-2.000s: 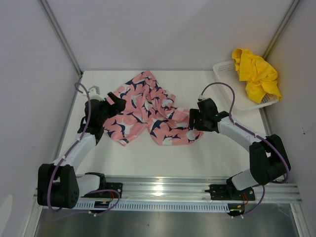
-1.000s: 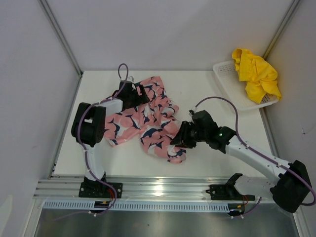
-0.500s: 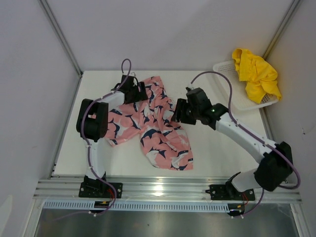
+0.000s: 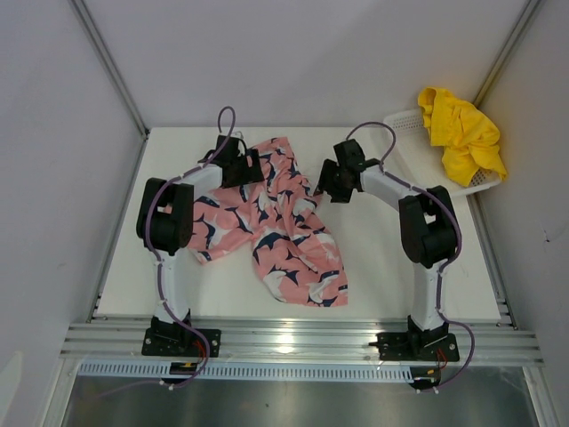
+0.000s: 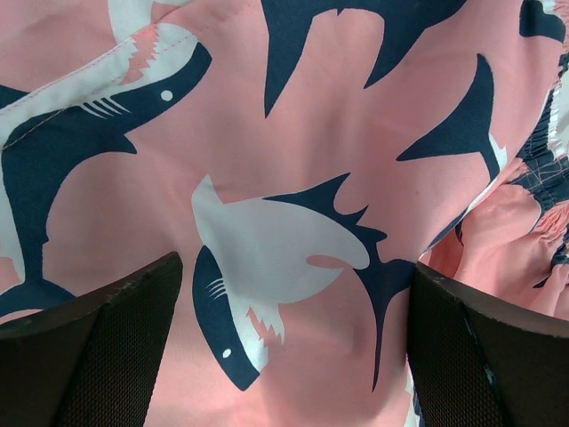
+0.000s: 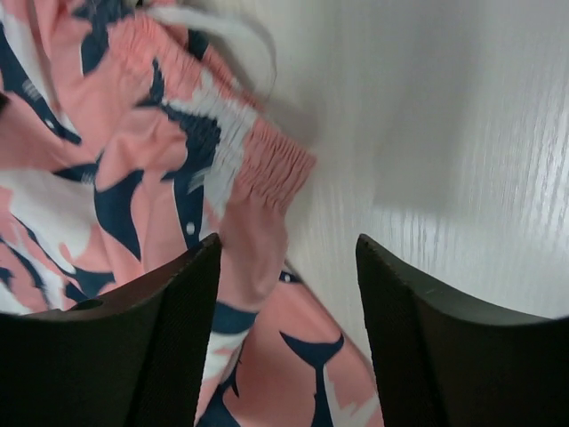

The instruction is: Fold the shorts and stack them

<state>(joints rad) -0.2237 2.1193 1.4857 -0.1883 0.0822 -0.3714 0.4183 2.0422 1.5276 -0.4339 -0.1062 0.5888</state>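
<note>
Pink shorts [image 4: 271,222] lie crumpled between two spread claws.
Left gripper [image 4: 252,166], fingers wide apart, sits over their far-left part; right gripper [image 4: 326,181], fingers parted, is at their far-right waistband, perhaps brushing it; yellow shorts [image 4: 460,133] lie well right, in the basket [image 4: 404,135].

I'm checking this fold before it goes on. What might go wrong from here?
The pink shorts lie bunched with overlapping layers, so the open left fingers, over mid-panel cloth rather than an edge, may pinch several layers. The open right fingers sit at the waistband corner, half over bare table; a close there might catch only a sliver and slip.
</note>
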